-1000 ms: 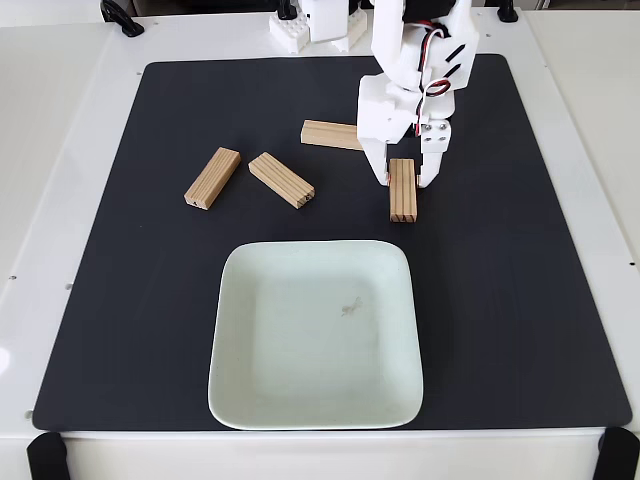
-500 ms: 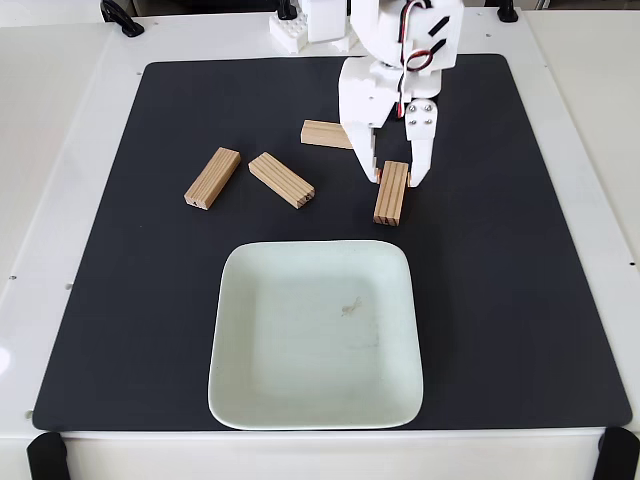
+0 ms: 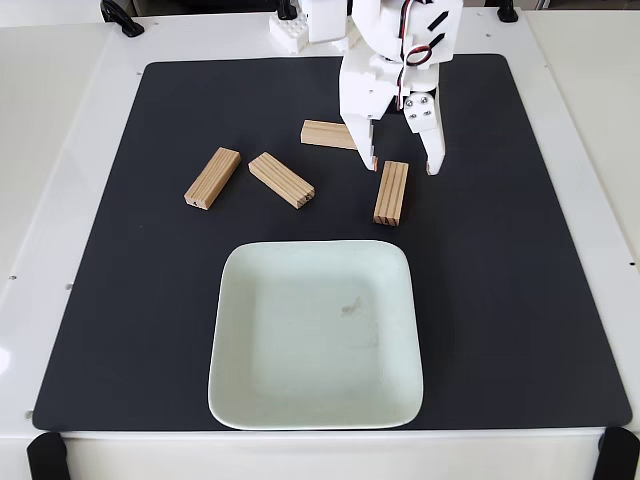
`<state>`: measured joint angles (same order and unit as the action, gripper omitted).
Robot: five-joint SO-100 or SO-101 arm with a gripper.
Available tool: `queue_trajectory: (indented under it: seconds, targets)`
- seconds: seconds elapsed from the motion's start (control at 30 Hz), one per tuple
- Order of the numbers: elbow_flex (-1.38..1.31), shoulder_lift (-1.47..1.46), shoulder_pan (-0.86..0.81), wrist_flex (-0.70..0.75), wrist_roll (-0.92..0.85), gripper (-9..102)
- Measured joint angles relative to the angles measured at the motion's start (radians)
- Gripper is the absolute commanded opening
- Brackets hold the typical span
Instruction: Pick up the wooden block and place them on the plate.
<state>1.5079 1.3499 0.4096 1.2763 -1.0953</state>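
— White gripper [image 3: 401,163] hung over the far half of the black mat [image 3: 520,250], its 2 fingers spread wide apart with nothing between them. Could you see what lay beneath it?

— Yes. The grooved block [image 3: 391,192] lay flat on the mat just below the fingertips, its far end between them but touching neither, its long side running toward the plate, slightly tilted.

— And the other blocks?

— 3 more. The partly hidden block [image 3: 325,133] lay behind the gripper's left finger in the fixed view, toward the mat's far edge. The angled block [image 3: 281,180] sat to the left of the gripper, and the leftmost block [image 3: 212,178] lay just beside it, the 2 close but apart, slanted opposite ways.

— Where was the plate?

— The plate [image 3: 250,380] sat against the mat's near edge, roughly centred, with a small dark smudge on it. No block was on it; the grooved block was nearest, just beyond its far right corner.
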Motion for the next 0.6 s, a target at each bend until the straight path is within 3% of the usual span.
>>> queue_trajectory:
  seconds: [0.6]
  targets:
    - [0.002,-0.061,-0.031,-0.060,-0.003,35]
